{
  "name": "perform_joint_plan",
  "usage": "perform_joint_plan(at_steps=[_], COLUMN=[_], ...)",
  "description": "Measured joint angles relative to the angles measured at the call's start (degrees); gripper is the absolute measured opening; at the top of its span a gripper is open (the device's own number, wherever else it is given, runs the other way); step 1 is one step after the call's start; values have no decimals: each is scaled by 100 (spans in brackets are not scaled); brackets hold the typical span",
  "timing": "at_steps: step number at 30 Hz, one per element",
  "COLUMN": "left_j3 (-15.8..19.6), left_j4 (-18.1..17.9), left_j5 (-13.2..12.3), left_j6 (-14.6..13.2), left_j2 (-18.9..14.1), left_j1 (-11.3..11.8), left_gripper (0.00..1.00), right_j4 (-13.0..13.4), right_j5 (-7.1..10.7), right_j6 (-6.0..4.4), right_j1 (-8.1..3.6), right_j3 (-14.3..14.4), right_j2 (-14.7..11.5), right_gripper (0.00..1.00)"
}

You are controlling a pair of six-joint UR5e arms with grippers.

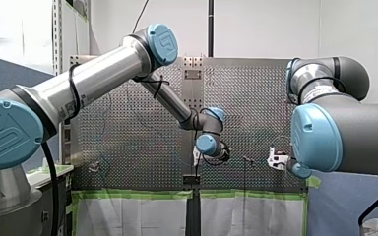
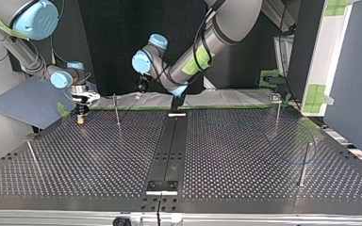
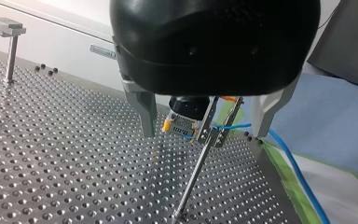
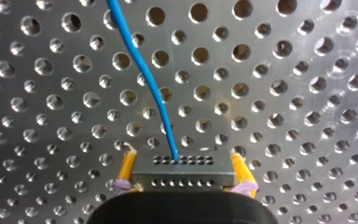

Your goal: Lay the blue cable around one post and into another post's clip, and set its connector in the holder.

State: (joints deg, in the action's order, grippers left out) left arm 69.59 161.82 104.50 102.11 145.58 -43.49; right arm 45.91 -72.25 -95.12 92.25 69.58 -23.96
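Thin blue cable point(image 4: 142, 70) snakes out of the grey perforated connector point(image 4: 182, 171). Right end effector point(image 4: 182, 155) clamps the connector; left end effector point(image 3: 205, 128) hangs released near a clip post.

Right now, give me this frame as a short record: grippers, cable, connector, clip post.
left gripper: open, metal fingers apart, clip post ahead of it
right gripper: shut on connector, yellow pads
blue cable: leaves the connector, runs over the perforated table
cable at clip: passes the post's head; seating unclear
connector: in the gripper, not in a holder
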Motion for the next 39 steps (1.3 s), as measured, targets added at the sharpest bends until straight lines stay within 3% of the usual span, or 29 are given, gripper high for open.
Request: perform_joint_plan(at_steps=[15, 21, 26, 35, 39], left_j3=[1, 133, 339, 756, 974], left_j4=[11, 158, 36, -375, -592], left_j5=[5, 213, 285, 49, 81], left_j6=[-22, -245, -328, -31, 178], left_j2=[0, -86, -281, -697, -914], left_j1=[13, -24, -62, -86, -53], left_gripper=[100, 100, 100, 100, 100], right_j4=[6, 6, 2, -58, -80], right_j5=[0, 0, 0, 3, 1], right_j6=[0, 0, 0, 0, 0], right_j1=[6, 8, 8, 25, 48], right_j3=[0, 0, -1, -2, -2], right_j2=[0, -1, 0, 0, 0], right_gripper=[0, 0, 0, 0, 0])
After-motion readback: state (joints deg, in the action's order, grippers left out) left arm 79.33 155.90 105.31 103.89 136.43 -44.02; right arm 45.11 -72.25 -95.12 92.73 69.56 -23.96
